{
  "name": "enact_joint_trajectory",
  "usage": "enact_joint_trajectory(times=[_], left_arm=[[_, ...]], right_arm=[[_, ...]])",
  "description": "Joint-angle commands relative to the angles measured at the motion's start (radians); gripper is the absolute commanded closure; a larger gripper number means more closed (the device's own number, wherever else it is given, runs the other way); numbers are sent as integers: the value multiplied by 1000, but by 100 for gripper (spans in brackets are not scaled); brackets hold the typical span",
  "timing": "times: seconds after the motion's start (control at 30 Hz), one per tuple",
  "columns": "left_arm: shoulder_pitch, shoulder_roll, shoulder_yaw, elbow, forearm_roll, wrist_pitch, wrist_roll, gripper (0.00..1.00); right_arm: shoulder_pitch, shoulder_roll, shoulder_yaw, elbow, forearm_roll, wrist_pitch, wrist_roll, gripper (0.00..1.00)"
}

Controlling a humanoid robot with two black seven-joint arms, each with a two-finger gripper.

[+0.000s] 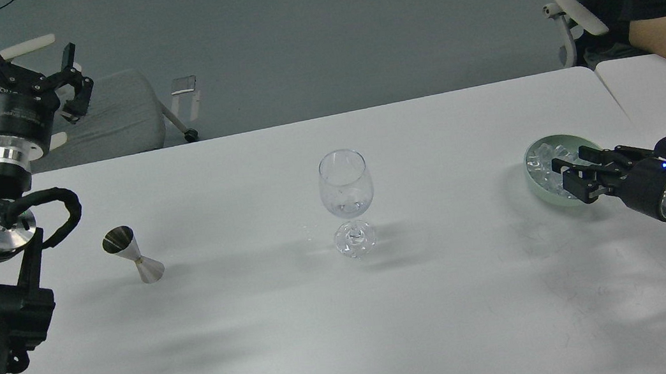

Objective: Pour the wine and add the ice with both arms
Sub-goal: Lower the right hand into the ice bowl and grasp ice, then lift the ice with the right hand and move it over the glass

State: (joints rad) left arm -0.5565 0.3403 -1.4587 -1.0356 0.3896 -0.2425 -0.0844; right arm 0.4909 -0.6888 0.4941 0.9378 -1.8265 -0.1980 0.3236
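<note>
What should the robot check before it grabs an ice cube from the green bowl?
1. Right pincer open: only partly, its fingers are closing in the round pale green bowl.
2. Small clear ice cubes in the bowl: ok, several are visible.
3. A cube between the fingers: cannot tell, the pincer hides that spot.
4. Clear stemmed wine glass upright on the white table: ok.
5. Left pincer out of the way: ok, open and raised at the table's far left.
6. Small steel cone-shaped jigger clear of the path: ok, it stands left of the glass.
</note>
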Motion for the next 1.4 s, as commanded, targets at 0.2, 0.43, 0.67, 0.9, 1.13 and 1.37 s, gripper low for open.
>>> enact_joint_trajectory(times=[0.2,0.43,0.67,0.9,1.13,1.37], left_arm=[[4,5,0,0,0,0,0,2],[4,6,0,0,0,0,0,2],[3,5,0,0,0,0,0,2],[1,2,0,0,0,0,0,2],[1,-1,1,0,0,0,0,2],[1,-3,1,0,0,0,2,2]], right_arm=[[0,0,0,-1,1,0,-1,73],[8,0,3,10,9,0,-2,100],[38,-112,12,148,24,0,0,100],[80,-282,27,421,71,28,8,100],[198,-313,26,598,118,103,-1,100],[339,-191,15,607,118,236,-6,100]])
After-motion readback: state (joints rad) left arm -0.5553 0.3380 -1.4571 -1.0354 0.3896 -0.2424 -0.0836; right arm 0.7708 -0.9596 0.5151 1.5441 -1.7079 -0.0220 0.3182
